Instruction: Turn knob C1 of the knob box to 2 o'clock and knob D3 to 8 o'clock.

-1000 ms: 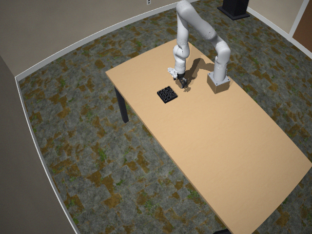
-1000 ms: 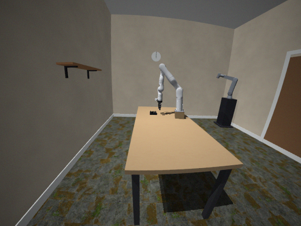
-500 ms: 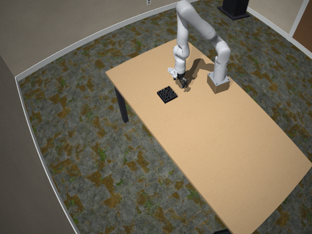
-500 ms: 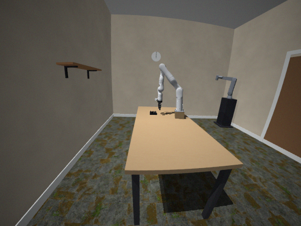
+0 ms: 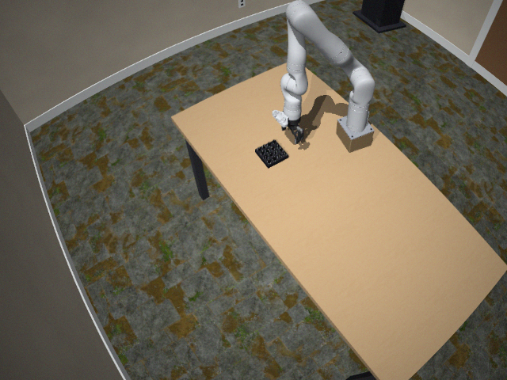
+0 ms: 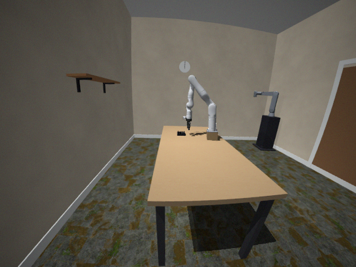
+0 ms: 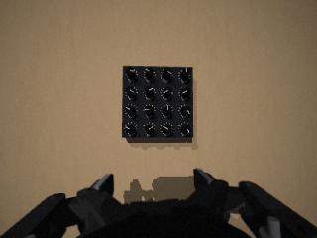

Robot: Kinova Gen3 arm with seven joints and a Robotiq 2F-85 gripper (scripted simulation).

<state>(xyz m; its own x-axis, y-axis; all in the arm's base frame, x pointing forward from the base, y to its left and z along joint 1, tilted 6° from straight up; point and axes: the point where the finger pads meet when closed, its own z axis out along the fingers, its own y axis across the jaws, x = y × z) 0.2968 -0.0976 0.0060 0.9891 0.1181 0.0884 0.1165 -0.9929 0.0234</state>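
One knob box [image 5: 273,153] [image 6: 181,133] [image 7: 158,102], standing on the one table [image 5: 348,225] [image 6: 209,172] [image 7: 59,99]; I take it as my landmark. From the wrist camera I count sixteen knobs [image 7: 150,93] on its top, four rows of four. White lines show on them at differing angles. Printed names too small for me to read, so I can't tell C1 or D3 by label, nor what they point at.

One gripper [image 5: 299,142] [image 6: 188,129] [image 7: 154,179], two fingers, spread wide, nothing between them. It hangs above the table, near the box and apart from it, on the side toward the arm's mounting block [image 5: 352,145] [image 6: 212,136]. The fingers point down. In my wrist view both fingertips lie below the box's lower edge, a patch of shadow [image 7: 173,187] showing between.

One white arm [image 5: 323,39] [image 6: 201,93] arches high from that block, which sits on the table well apart from the box.

Farther from the box: one second arm [image 6: 273,103], grey, on one black pedestal [image 5: 383,12] [image 6: 267,132]; one wall shelf [image 6: 89,77], two brackets; one round wall disc [image 6: 184,66].
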